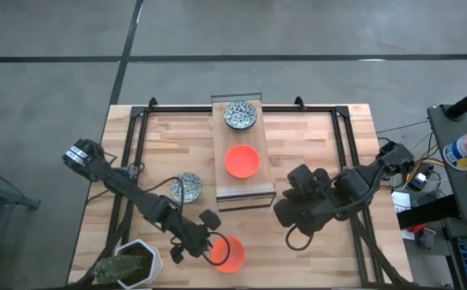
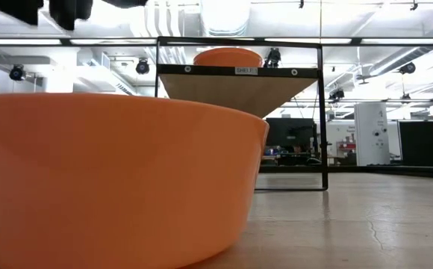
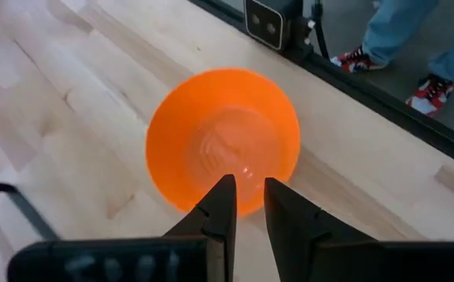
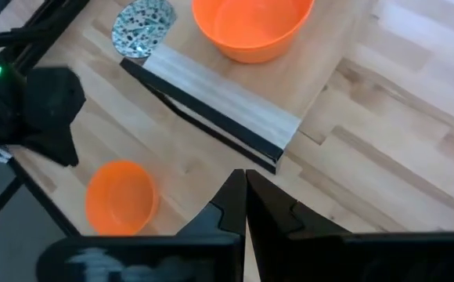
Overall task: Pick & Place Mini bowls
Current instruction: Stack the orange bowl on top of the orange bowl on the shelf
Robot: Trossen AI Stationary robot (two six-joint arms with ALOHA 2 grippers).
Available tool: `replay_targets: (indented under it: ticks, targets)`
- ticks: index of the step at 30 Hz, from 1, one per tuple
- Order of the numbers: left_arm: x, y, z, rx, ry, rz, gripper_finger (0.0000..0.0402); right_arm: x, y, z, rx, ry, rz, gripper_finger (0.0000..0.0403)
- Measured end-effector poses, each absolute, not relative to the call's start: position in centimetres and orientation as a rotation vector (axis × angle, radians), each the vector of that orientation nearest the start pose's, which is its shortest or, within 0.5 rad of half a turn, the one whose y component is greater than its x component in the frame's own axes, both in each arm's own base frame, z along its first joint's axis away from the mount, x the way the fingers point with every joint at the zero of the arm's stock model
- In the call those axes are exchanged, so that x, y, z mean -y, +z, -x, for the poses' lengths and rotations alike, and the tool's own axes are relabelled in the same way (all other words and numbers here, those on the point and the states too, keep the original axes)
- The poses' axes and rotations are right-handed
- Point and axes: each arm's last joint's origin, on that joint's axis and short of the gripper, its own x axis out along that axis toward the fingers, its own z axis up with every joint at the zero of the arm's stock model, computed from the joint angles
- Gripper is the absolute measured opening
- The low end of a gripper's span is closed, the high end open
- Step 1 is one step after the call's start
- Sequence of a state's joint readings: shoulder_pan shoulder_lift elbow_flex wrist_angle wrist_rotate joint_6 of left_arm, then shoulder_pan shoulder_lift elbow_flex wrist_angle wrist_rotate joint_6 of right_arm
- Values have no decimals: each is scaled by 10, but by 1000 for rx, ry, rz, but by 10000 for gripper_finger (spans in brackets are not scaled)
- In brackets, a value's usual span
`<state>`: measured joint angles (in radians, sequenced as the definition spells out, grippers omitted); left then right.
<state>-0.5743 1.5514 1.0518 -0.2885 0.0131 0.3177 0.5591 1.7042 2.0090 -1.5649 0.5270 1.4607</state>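
A plain orange mini bowl (image 1: 228,254) (image 3: 223,141) rests upright on its base near the table's near edge and fills the low view (image 2: 112,179). My left gripper (image 1: 209,244) (image 3: 247,200) hovers over its left rim, fingers narrowly open; the low view shows dark parts of it (image 2: 60,11) above the bowl, apart from it. A blue-patterned bowl (image 1: 187,187) (image 4: 141,27) sits on the table left of the shelf. On the shelf (image 1: 241,189) stand an orange bowl (image 1: 241,161) (image 4: 250,23) and a blue-patterned one (image 1: 240,115). My right gripper (image 1: 282,212) (image 4: 245,184) waits shut, right of the shelf.
A white angular pot with a green plant (image 1: 130,264) stands at the table's near left corner, close to my left arm. A dark frame runs around the table's edges (image 1: 141,121). Beyond the near edge, the left wrist view shows the low camera (image 3: 266,22) and a person's shoes (image 3: 423,90).
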Motion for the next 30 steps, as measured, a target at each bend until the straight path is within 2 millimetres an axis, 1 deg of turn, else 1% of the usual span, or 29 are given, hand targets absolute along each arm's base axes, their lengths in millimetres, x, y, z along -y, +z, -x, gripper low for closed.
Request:
replay_targets:
  ticks: [7, 16, 22, 30]
  targets:
    - [187, 211, -279, -708, -720, -583, 62, -148, 400, -263, -835, -727, -680, 9]
    - [198, 189, -283, -736, -766, -662, 62, -148, 400, -264, -830, -720, -689, 9]
    - [201, 185, -288, -706, -757, -677, 62, -149, 400, -265, -824, -711, -700, 9]
    - [203, 175, -290, -727, -766, -695, 62, -149, 400, -265, -825, -706, -696, 8]
